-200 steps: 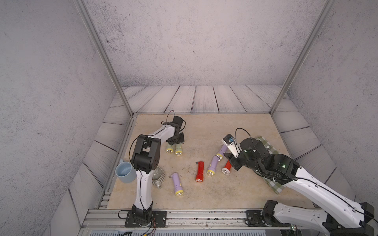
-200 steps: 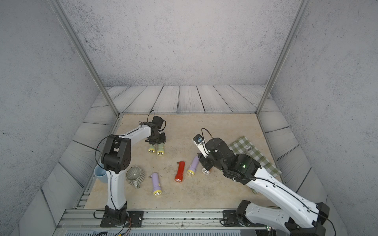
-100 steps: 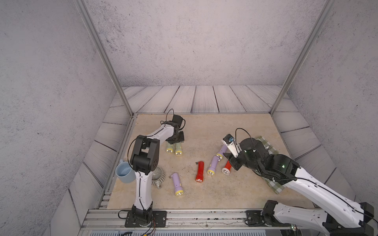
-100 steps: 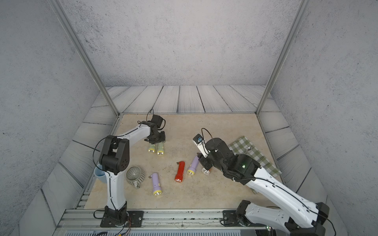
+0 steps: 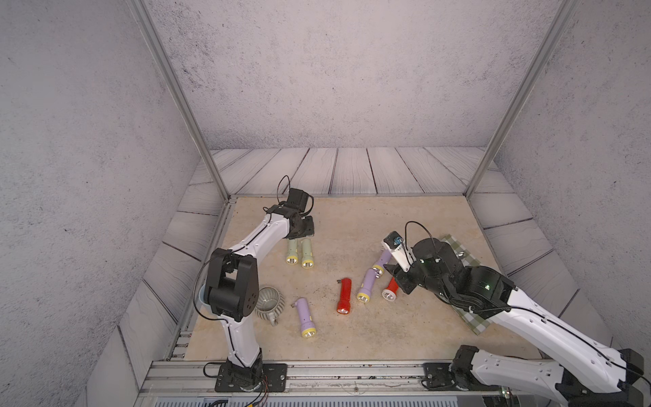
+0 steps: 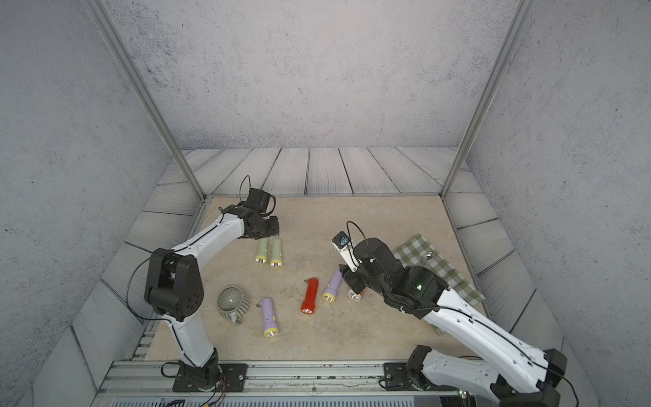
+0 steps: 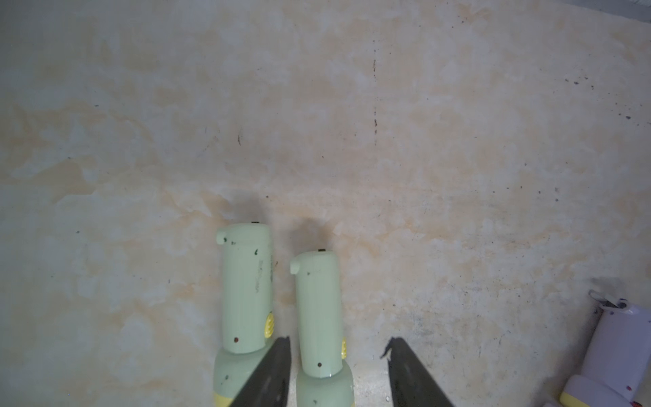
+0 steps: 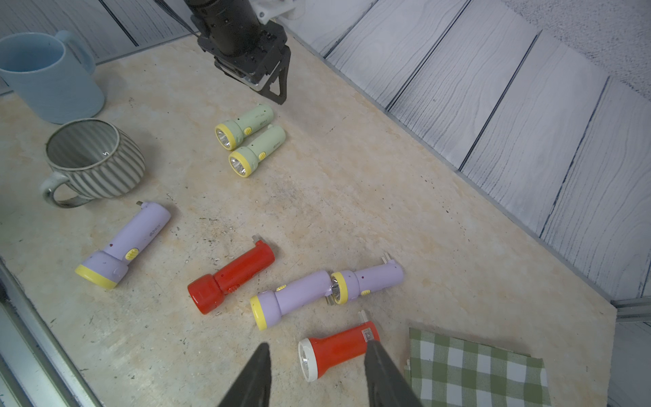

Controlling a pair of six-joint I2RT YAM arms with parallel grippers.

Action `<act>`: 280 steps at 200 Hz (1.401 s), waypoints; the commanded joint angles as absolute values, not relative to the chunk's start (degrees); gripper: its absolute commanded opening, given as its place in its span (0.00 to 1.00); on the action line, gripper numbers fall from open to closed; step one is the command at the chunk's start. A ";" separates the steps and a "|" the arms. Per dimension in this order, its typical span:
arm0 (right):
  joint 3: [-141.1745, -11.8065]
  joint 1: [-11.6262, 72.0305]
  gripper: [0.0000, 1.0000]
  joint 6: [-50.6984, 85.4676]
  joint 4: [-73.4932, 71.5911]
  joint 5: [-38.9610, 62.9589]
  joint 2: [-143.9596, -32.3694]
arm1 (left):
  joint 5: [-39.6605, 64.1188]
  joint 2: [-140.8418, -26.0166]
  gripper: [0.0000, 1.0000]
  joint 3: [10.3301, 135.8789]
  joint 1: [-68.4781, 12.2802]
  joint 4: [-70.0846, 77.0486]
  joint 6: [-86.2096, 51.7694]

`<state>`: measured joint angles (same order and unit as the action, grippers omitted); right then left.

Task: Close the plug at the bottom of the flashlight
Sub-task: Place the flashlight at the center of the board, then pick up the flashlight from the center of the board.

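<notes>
Right gripper [image 8: 317,347] spread, over the red plastic flashlight with white rim [image 8: 347,347], plug prongs out, just beside the green checked cloth [image 8: 472,370] edge. Left gripper [image 7: 336,343] spread above two pale green flashlights [image 7: 318,310]; open beige tabletop [image 7: 422,141] behind them.
</notes>
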<state>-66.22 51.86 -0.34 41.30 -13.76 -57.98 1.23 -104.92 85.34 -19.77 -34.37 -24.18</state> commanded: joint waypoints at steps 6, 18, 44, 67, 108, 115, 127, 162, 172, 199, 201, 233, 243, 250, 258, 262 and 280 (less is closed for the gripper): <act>-65.75 51.60 0.46 0.43 41.19 -14.92 -57.40 | 2.11 -99.12 0.46 79.25 -21.63 -29.58 -20.61; -65.74 51.66 0.46 0.62 41.27 -15.09 -57.18 | 2.36 -96.23 0.46 75.64 -22.45 -26.81 -19.91; -65.91 51.62 0.47 0.62 41.62 -16.05 -56.87 | 3.75 -89.73 0.46 68.43 -24.37 -21.99 -18.92; -66.26 51.67 0.47 0.95 41.93 -16.46 -56.86 | 4.76 -84.12 0.46 64.20 -26.54 -20.16 -18.29; -65.94 51.57 0.47 3.79 42.06 -19.54 -57.00 | 4.08 -77.12 0.46 59.44 -32.27 -19.71 -17.99; -65.79 51.53 0.47 4.56 42.05 -19.93 -56.99 | 3.92 -76.17 0.46 58.12 -33.17 -19.18 -18.17; -65.42 51.59 0.47 5.96 42.05 -20.08 -56.85 | 3.97 -74.72 0.46 56.02 -34.38 -18.17 -18.76; -63.54 51.55 0.50 9.07 42.14 -20.28 -55.47 | 4.26 -71.03 0.46 51.03 -36.93 -16.78 -19.18; -62.80 51.53 0.51 9.96 42.36 -20.57 -55.08 | 4.52 -69.92 0.46 49.76 -37.54 -16.27 -19.14; -60.82 51.42 0.56 12.97 43.62 -22.15 -54.40 | 5.95 -67.62 0.46 46.50 -39.04 -14.30 -19.29; -60.71 51.44 0.56 13.17 43.75 -22.26 -54.40 | 6.06 -67.46 0.46 46.27 -39.09 -14.21 -19.32; -58.97 51.38 0.57 16.27 45.67 -24.13 -53.08 | 7.67 -65.93 0.47 43.18 -40.63 -12.49 -20.19; -57.99 51.28 0.60 17.07 45.53 -24.89 -52.18 | 7.46 -65.80 0.47 42.73 -41.30 -12.56 -20.42; -57.08 51.16 0.60 17.50 45.15 -25.20 -51.55 | 7.24 -65.67 0.47 42.31 -41.83 -12.69 -20.61; -56.31 50.99 0.60 18.02 44.99 -25.46 -50.88 | 6.96 -65.65 0.47 41.77 -42.42 -12.66 -20.78; -55.95 50.82 0.61 18.25 44.88 -25.55 -50.66 | 6.72 -65.67 0.48 41.60 -42.79 -12.57 -20.89; -54.78 50.30 0.61 19.11 44.61 -25.55 -50.16 | 6.18 -66.37 0.49 40.91 -44.11 -12.73 -21.09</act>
